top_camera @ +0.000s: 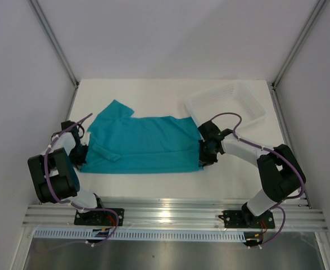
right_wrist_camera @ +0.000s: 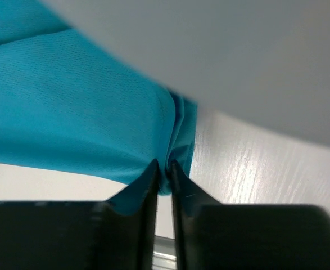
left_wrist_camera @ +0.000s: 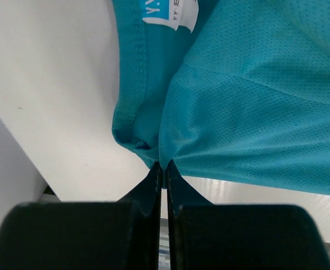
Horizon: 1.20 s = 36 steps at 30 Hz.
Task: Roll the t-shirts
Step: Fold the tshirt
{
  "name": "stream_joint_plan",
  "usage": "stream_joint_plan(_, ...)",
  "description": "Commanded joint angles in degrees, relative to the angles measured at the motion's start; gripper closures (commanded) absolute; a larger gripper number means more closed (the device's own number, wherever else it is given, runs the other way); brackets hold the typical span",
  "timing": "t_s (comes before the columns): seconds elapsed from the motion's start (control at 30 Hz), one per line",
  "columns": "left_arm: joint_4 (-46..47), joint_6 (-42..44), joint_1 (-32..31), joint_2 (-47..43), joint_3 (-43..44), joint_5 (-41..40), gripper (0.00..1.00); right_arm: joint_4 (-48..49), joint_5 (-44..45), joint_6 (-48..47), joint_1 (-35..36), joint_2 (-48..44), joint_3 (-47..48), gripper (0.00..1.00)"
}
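Fabric of the teal t-shirt lies spread flat across the middle of the white table, collar end toward the left arm and hem toward the right. One short sleeve sticks out at the far left corner; the near sleeve is hard to make out and seems folded in over the body.

The left gripper sits at the shirt's left edge, half hidden from above by its own arm. Its wrist view shows the left gripper closed tight on a pinch of cloth just beside the collar seam. The white neck label is cut off by the top of that frame, and its print is too partial to read.

The right gripper meets the hem at the shirt's right edge. In the wrist view the right gripper has its fingertips narrowly set with bunched cloth caught between them. A blurred grey shape covers the upper part of that view, and I cannot tell what it is.

A white plastic basket stands at the far right, its near corner just beside the right gripper.
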Motion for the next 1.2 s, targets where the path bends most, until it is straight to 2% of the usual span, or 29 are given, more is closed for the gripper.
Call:
stream_joint_plan(0.0, 2.1, 1.7, 0.8, -0.9, 3.6, -2.6, 0.99, -1.3, -0.4, -0.3, -0.4, 0.9, 3.2, 0.79)
stream_joint_plan(0.13, 2.5, 1.9, 0.9, -0.1, 4.5, -2.6, 0.99, -1.3, -0.8, -1.8, -0.5, 2.3, 6.0, 0.57)
stream_joint_plan(0.23, 2.8, 2.3, 0.9, 0.1, 4.4, -2.7, 0.99, -2.4, -1.1, -3.4, -0.8, 1.5, 7.7, 0.45)
stream_joint_plan(0.33, 3.8, 2.6, 1.4, 0.2, 3.9, -3.1, 0.99, -4.1, -1.5, -5.7, -2.0, 1.1, 10.1, 0.40)
stream_joint_plan(0.47, 4.6, 2.6, 2.0, 0.9, 3.4, -3.1, 0.99, -2.6, -4.1, -6.8, -4.6, 4.6, 13.7, 0.42)
stream_joint_plan(0.63, 4.9, 2.5, 2.1, 1.5, 3.9, -3.0, 0.99, -0.5, -6.0, -5.7, -6.7, 14.0, 22.0, 0.57)
stream_joint_plan(0.7, 5.2, 2.7, 2.1, 1.4, 4.0, -2.9, 0.99, 0.5, -6.3, -2.4, -8.2, 15.7, 25.6, 0.61)
stream_joint_plan(0.9, 5.1, 1.9, 2.0, 2.2, 4.8, -2.1, 0.99, 10.3, -5.6, 6.6, -11.9, 21.2, 32.3, 0.61)
stream_joint_plan(1.0, 5.0, 1.8, 2.1, 2.3, 5.2, -1.7, 0.99, 11.0, -2.4, 6.4, -12.0, 25.4, 38.5, 0.61)
stream_joint_plan(1.17, 5.0, 1.6, 2.1, 2.3, 5.2, -1.3, 0.99, 9.6, -0.1, 4.4, -14.4, 29.9, 43.1, 0.61)
